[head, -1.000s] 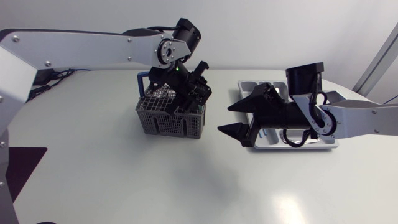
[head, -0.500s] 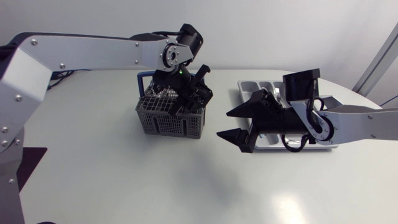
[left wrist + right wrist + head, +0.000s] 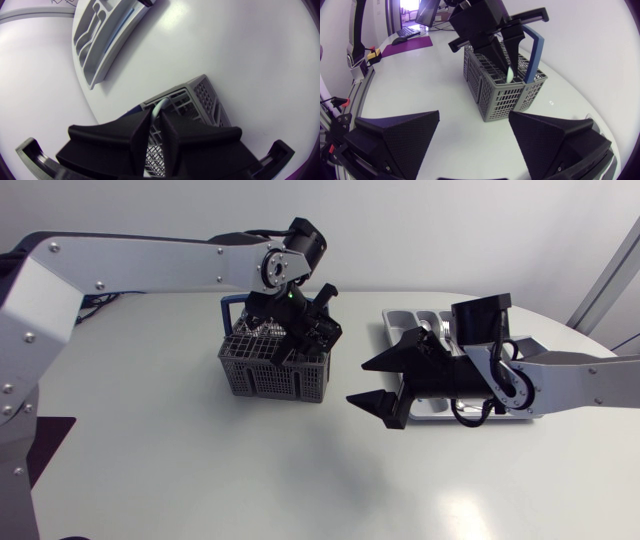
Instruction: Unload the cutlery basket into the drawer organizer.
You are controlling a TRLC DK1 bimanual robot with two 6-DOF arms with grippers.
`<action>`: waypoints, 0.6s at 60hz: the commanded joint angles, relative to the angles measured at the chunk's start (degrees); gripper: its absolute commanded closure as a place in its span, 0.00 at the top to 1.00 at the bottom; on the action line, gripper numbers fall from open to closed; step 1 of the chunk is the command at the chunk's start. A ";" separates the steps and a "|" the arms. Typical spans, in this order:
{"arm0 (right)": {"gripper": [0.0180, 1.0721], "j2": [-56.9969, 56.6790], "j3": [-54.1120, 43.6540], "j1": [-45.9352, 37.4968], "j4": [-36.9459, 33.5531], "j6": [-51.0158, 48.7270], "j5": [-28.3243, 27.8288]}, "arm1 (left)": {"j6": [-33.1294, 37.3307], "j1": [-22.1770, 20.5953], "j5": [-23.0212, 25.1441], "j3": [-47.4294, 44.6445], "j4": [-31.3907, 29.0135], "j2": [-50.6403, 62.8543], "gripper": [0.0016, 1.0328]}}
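The jaws of our left gripper stand close together, pinching a pale utensil whose tip shows in the narrow slit between them. In the right wrist view that same gripper points down into the cutlery basket, with the pale utensil hanging just under its fingertips, inside the basket's walls. We cannot tell what kind of utensil it is.

The jaws of our right gripper are spread wide with nothing between them. From above, the right gripper hovers over the bare table, between the cutlery basket and the drawer organizer, its fingertips turned toward the basket and well apart from it.

The basket is grey, with mesh walls, and stands upright near the middle of the table, a blue handle rising on its far side. The left gripper sits over its top. The grey organizer lies flat on the table beside the basket, apart from it, and our right arm crosses over part of it. Our left arm comes in high across the table to the basket.
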 commanded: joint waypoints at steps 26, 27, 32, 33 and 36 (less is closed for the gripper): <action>0.95 -0.96 -3.50 1.91 1.33 0.60 0.53 | 1.48 0.52 0.25 1.69 -2.45 -3.14 0.10; 0.95 -1.05 -3.59 1.99 1.33 0.60 0.53 | 1.48 0.61 0.25 1.78 -2.45 -3.32 0.10; 0.95 -1.14 -3.85 2.08 1.51 0.60 0.53 | 1.39 0.52 0.25 1.69 -2.45 -4.28 0.10; 0.95 -1.23 -3.85 2.08 1.51 0.60 0.53 | 1.39 0.52 0.25 1.60 -2.45 -4.46 0.10; 0.95 -1.40 -3.94 2.08 1.51 0.60 0.53 | 1.31 0.52 0.25 1.25 -2.45 -4.90 0.10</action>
